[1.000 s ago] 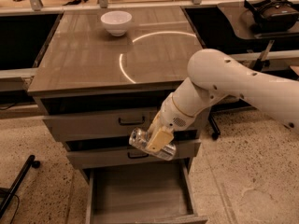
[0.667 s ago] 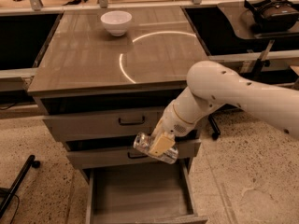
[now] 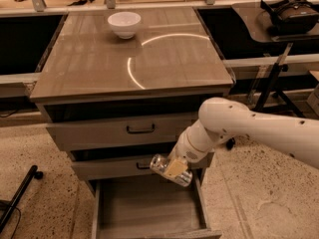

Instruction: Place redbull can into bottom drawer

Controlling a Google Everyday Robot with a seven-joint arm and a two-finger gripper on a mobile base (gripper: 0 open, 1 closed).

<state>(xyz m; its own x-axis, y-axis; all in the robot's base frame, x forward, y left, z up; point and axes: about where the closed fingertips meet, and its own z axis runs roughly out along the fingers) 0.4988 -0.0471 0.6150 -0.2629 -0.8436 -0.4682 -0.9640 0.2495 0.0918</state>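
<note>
My gripper (image 3: 172, 170) is shut on the redbull can (image 3: 158, 164), a slim silvery can held on its side. It hangs in front of the middle drawer, just above the right rear part of the open bottom drawer (image 3: 144, 209). The bottom drawer is pulled out and its plain wooden floor shows nothing in it. My white arm (image 3: 249, 128) reaches in from the right.
A white bowl (image 3: 124, 24) sits at the back of the cabinet top (image 3: 129, 59). The top drawer (image 3: 119, 131) with a dark handle is shut; the middle drawer (image 3: 114, 166) stands slightly out. A side table with a headset (image 3: 289, 9) is at the right. A dark leg (image 3: 17, 198) lies on the floor at left.
My arm has moved down and a little to the right with the can, bringing it lower over the open bottom drawer.
</note>
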